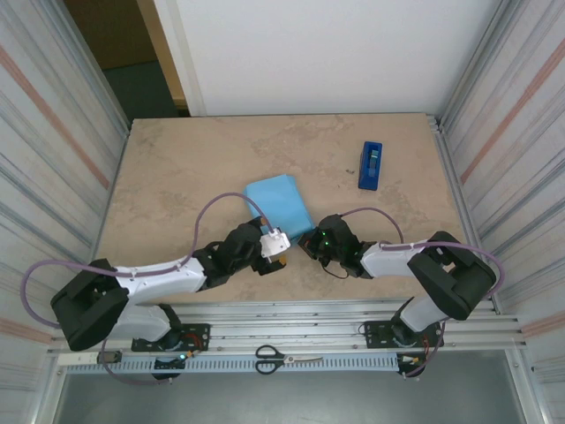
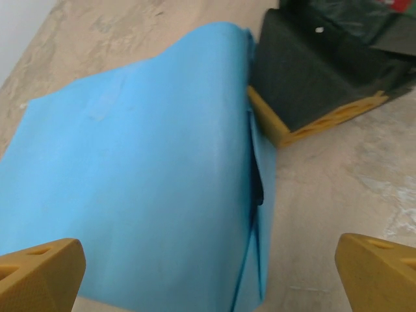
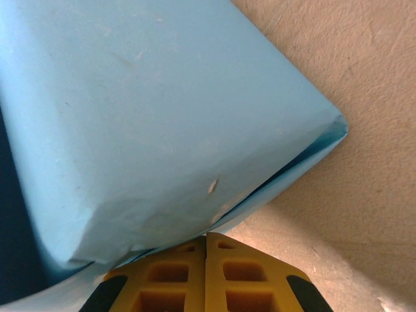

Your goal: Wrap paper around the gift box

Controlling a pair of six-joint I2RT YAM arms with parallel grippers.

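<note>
**Paper Draped Over Box, One Gripper Pins the Fold**

The paper (image 1: 278, 201), sky-blue face up, lies mid-way across the table (image 1: 177, 168), likely covering the hidden gift box; the right gripper (image 3: 207, 250), fingers together, pinches its near-right fold, apparently to pin it; the left gripper (image 2: 208, 276) gapes wide at the near edge, gripping nothing.

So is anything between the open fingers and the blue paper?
No, nothing visible. The left gripper has its fingers open right at the paper. The right gripper, shut, pinches the paper's side.
</note>
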